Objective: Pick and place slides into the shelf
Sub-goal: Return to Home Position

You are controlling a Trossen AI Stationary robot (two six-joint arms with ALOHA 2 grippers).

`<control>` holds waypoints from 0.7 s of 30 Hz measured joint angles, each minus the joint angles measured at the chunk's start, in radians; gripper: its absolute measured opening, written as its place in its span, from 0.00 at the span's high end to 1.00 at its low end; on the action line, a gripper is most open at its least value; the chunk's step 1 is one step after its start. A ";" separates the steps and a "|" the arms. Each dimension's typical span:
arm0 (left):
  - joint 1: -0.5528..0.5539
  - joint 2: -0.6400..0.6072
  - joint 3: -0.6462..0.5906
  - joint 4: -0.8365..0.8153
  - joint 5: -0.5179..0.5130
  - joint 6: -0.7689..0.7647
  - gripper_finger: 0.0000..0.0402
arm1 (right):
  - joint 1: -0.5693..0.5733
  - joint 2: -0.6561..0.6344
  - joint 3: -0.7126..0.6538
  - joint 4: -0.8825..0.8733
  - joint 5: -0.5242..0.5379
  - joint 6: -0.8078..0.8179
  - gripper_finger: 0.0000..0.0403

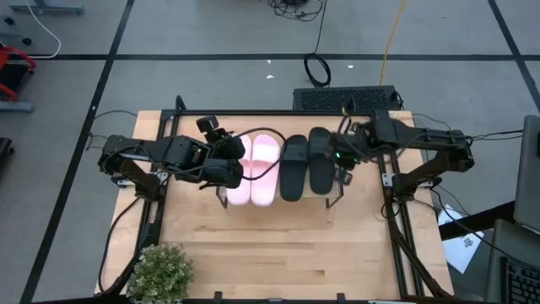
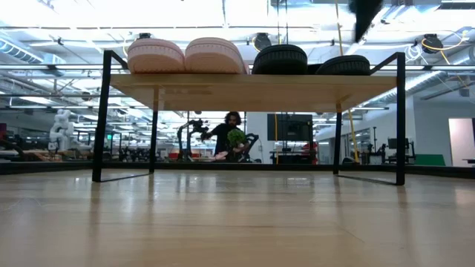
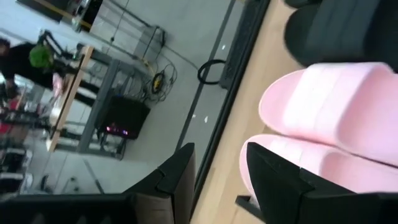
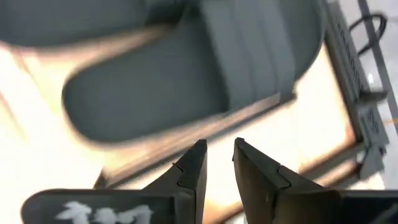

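Four slides lie side by side on the shelf's board [image 1: 253, 205]. The two pink ones [image 1: 253, 167] are on the left and the two black ones [image 1: 307, 164] on the right. The low view shows the pink pair [image 2: 184, 55] and the black pair [image 2: 312, 61] resting sole-down on the board [image 2: 252, 83]. My left gripper [image 1: 229, 169] is open at the left pink slide's outer side [image 3: 311, 165]. My right gripper [image 1: 341, 157] hovers just right of the right black slide [image 4: 180, 81], its fingers a narrow gap apart with nothing between them. My left gripper stands open beside the left pink slide, and one finger [image 3: 273, 177] overlaps the slide's outer edge [image 3: 249, 180]. I cannot tell whether it touches. My right gripper touches nothing.
A potted plant [image 1: 160, 270] stands at the table's near left corner. The tabletop in front of the shelf [image 1: 278, 245] is bare wood. Black frame posts rise at the table's sides [image 1: 392, 194]. A person [image 2: 226, 133] stands far off in the room behind.
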 joint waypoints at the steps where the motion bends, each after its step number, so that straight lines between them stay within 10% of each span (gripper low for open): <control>1: 0.000 -0.010 0.000 -0.016 -0.001 -0.023 0.62 | 0.025 -0.008 0.000 -0.027 -0.001 0.031 0.83; 21: -0.302 -0.501 -0.104 -0.089 0.191 -0.325 0.62 | 0.434 -0.495 -0.007 0.045 0.129 0.300 0.83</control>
